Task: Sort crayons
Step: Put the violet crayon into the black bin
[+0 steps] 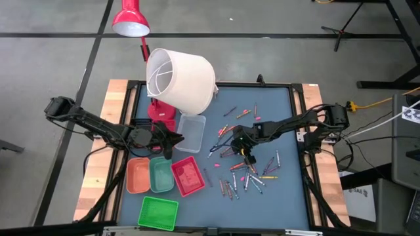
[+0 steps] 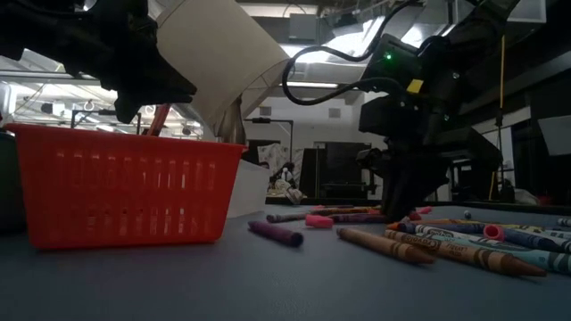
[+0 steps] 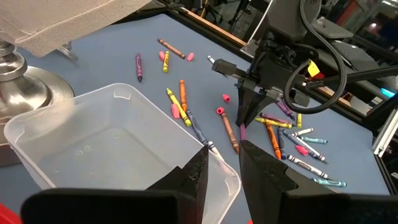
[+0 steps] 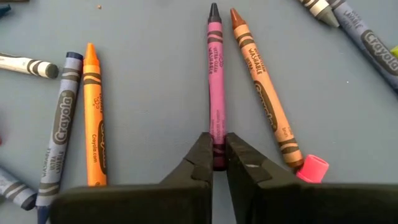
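Many crayons lie scattered on the blue table's right half. Among them is a magenta crayon, flat on the table between an orange crayon and a brown one. My right gripper is shut on its blunt end, and it also shows in the high view. My left gripper stands open with nothing between its fingers, above the near corner of a clear tray. My right gripper pinches the magenta crayon's blunt end between its two fingertips, one on each long side. The fingers slant down onto it from above. The crayon lies flat on the table, its tip pointing away from the fingers.
Orange, teal and red trays stand side by side at the left front, with a green tray nearer the edge. A tipped white lampshade on a lamp base overhangs the far left. A pink stub lies beside the brown crayon.
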You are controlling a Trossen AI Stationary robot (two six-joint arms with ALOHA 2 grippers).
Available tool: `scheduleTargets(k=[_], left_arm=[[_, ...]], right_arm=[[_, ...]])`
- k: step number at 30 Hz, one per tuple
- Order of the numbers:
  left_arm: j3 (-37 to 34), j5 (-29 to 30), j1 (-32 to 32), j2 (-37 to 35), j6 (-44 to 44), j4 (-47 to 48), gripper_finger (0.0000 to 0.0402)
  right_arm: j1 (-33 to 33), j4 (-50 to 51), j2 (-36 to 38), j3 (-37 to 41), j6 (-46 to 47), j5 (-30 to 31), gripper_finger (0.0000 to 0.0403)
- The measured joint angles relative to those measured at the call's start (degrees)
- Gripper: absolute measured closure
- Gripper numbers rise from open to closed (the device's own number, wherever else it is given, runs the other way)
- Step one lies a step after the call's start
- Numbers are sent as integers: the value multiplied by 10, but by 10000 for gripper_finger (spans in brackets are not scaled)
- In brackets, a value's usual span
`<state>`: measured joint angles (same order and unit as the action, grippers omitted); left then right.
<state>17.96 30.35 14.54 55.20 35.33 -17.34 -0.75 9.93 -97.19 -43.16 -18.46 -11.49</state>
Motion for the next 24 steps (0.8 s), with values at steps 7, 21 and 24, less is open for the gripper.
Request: scheduleTargets(k=[7,21,24], left_arm=[[0,0,0,0,0,-4,325],[0,-53,2,119,-143,-231,325],[0,-63,2,151,-171,-279,325]], right_arm=[[0,-8,20,2,0,3,384],[0,-91,58,-1,-15,66,382],[0,-103,58,-17,-15,66,382]])
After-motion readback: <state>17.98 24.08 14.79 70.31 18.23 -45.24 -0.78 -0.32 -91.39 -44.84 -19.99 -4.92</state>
